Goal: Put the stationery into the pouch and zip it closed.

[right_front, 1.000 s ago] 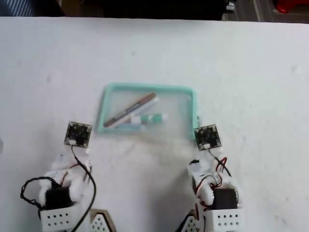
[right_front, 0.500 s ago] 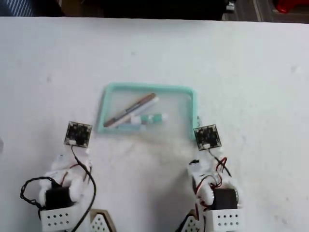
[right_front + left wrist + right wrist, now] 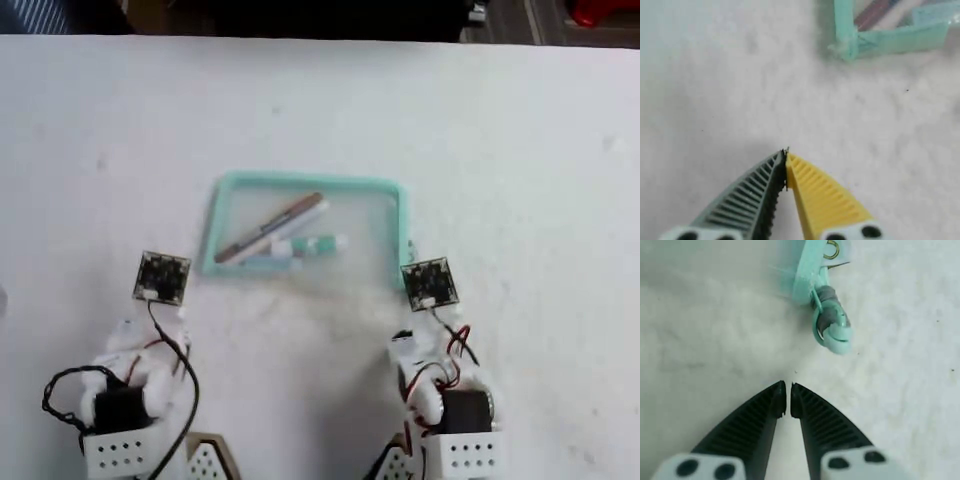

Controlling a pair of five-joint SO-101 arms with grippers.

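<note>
High view: the pouch [image 3: 305, 184], clear with a mint-green border, lies flat near the middle of the white worktop [image 3: 520, 130]. Its long sides run parallel to the edge where the arms stand. Inside it a brown pen [image 3: 272, 228] lies slantwise with a white pen [image 3: 308, 215] just beside it. A short white-and-teal marker [image 3: 306, 246] lies next to them on the side toward the arms' edge. The left arm [image 3: 125, 390] and right arm [image 3: 447, 400] sit at that edge, well apart, each roughly in line with one short end of the pouch.

Left wrist view: the left end effector [image 3: 785, 156], one finger grey and one yellow, has its fingers pressed together over bare worktop. A corner of the pouch is near, apart from the tips.

Right wrist view: the right end effector [image 3: 788, 391] has its black fingers together but for a hairline slit, gripping nothing. The mint zip pull [image 3: 832, 330] lies on the worktop at the pouch's corner, near the tips and not touching them.
</note>
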